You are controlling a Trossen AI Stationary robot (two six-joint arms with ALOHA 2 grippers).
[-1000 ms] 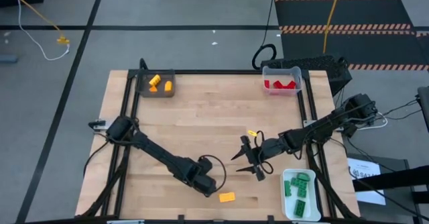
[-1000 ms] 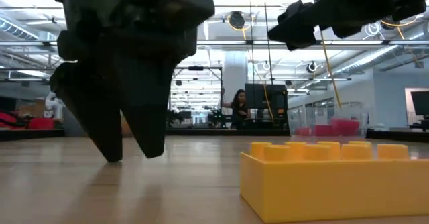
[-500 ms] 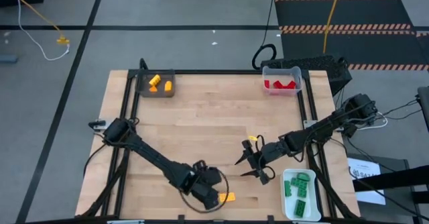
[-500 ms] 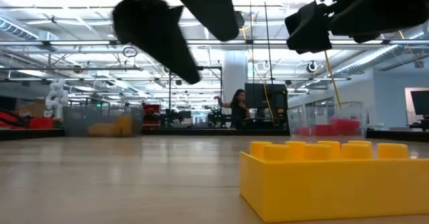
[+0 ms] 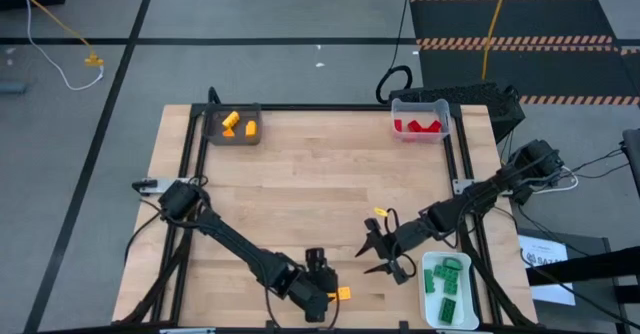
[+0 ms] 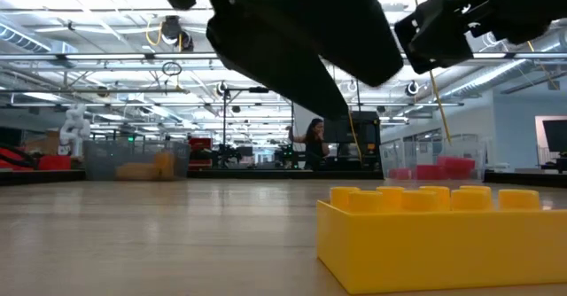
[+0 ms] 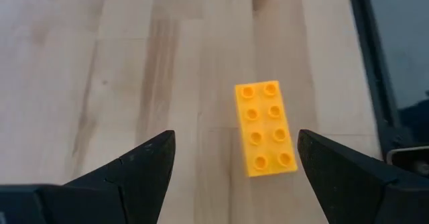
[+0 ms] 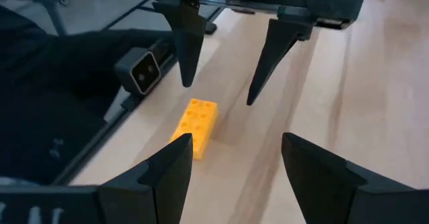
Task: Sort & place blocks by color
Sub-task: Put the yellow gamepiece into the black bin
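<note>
One yellow-orange eight-stud block (image 5: 342, 294) lies flat on the wood near the table's near edge; it fills the low view's foreground (image 6: 443, 234). My left gripper (image 5: 325, 279) hovers over it, open, its fingers pointing down; in the left wrist view the block (image 7: 266, 127) lies between and beyond the fingers of the left gripper (image 7: 236, 140). My right gripper (image 5: 368, 257) is open to the block's right, facing it. The right wrist view shows the right gripper (image 8: 234, 147), the block (image 8: 196, 127) and the left gripper (image 8: 221, 70) above it.
A dark bin with orange blocks (image 5: 233, 126) stands at the far left corner, a clear bin with red blocks (image 5: 420, 119) at the far right. A white tray of green blocks (image 5: 447, 289) lies near the right gripper. The black frame rail (image 7: 382, 83) runs beside the block.
My left gripper has swung from the block's left toward the near edge and right, over the block, rising off the tabletop and tipping. My right gripper has drifted slightly toward the near edge. The block has stayed in place.
</note>
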